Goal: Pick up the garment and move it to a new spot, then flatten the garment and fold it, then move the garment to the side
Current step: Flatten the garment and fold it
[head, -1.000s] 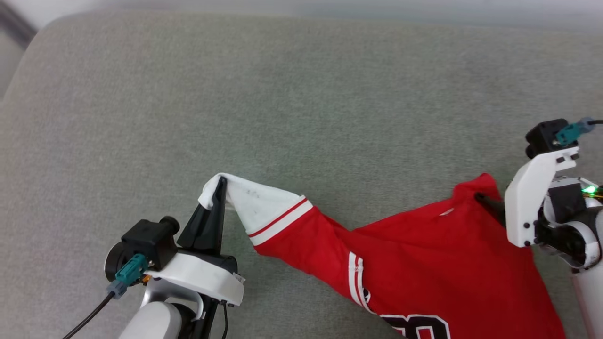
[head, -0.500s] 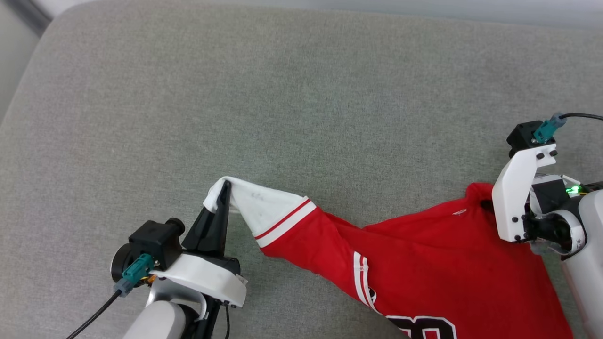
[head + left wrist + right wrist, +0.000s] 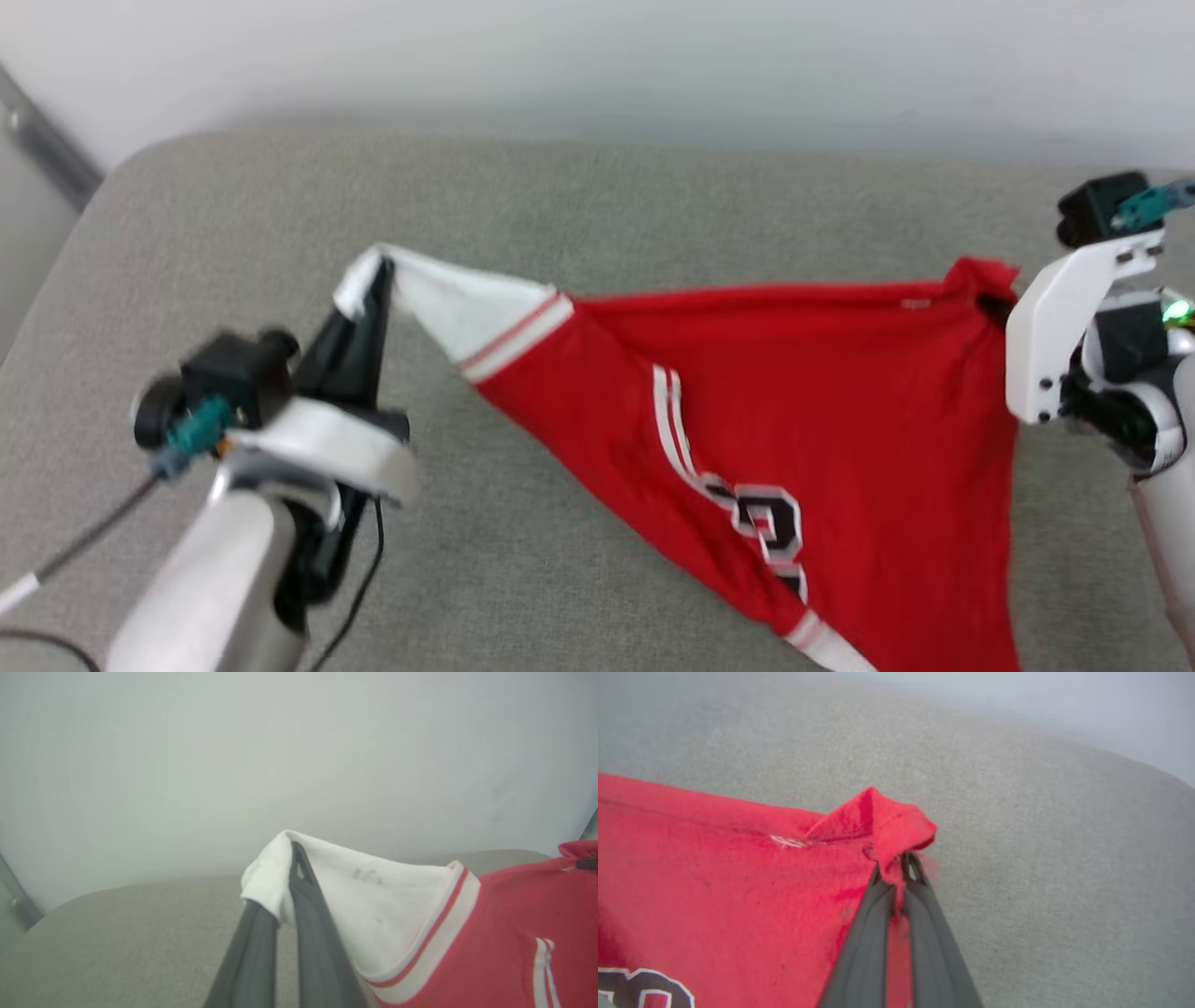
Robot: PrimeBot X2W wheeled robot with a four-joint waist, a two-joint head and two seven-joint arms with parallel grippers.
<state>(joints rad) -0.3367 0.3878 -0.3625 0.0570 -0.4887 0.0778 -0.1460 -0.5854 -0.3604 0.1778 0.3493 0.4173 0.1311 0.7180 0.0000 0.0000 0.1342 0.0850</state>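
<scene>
Garment [image 3: 794, 392] hangs taut between left pincer [image 3: 381, 271] and right pincer [image 3: 896, 863], both gripping.

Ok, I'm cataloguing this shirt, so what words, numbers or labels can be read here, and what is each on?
Black-and-white lettering on the front of the garment: creased, blurred and partly cut off, not readable.
Small white mark near the garment's pinched red corner: too small to read.
Faint grey marks on the white sleeve: not legible.
Nothing can be quoted with certainty.

Blk fingers [image 3: 310, 933], wht brackets [image 3: 1055, 327], teal plugs [image 3: 191, 435], blk cable [image 3: 91, 530].
</scene>
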